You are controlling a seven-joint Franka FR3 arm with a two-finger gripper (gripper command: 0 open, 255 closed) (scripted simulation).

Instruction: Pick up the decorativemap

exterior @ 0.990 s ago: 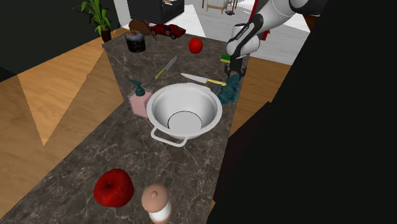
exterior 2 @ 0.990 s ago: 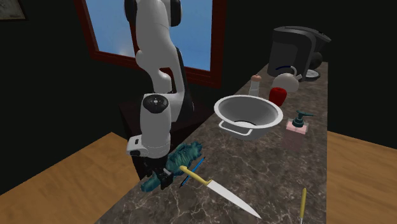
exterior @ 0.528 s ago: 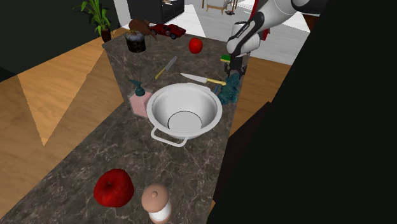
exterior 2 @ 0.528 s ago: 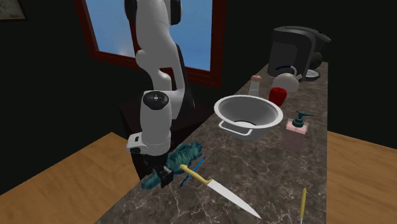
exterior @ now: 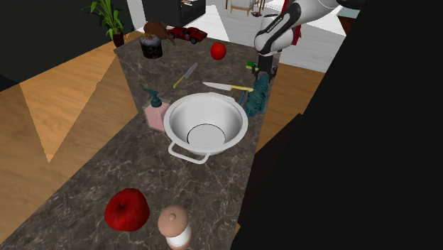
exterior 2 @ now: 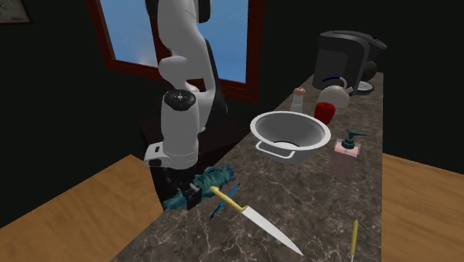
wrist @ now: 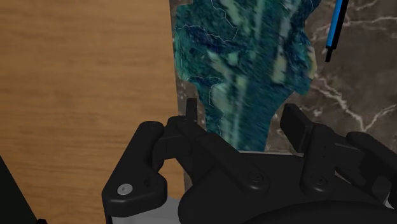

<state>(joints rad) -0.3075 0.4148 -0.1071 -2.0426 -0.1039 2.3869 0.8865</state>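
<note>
The gripper (wrist: 242,119) pinches the map (wrist: 245,57) by its narrow end. In the wrist view the two black fingers (wrist: 293,123) stand one at each side of this end and press against it. The map is a flat piece with an irregular outline, like a coastline, and it becomes wider away from the gripper. Its colour is dark teal with lighter green patches, pale streaks and thin light lines that mark regions. It is at the edge of the dark marble counter (exterior: 142,170), on the side near the stand, and the wooden floor (wrist: 83,83) shows just beyond this edge. In the shoulder view the map hangs below the gripper, to the right of the white bowl (exterior: 206,122), and it looks tilted up. Whether its far end touches the counter I cannot tell. A knife (exterior 2: 264,227) with a yellow handle lies just beside the map, and a thin blue pen (exterior 2: 224,201) lies near it too.
</note>
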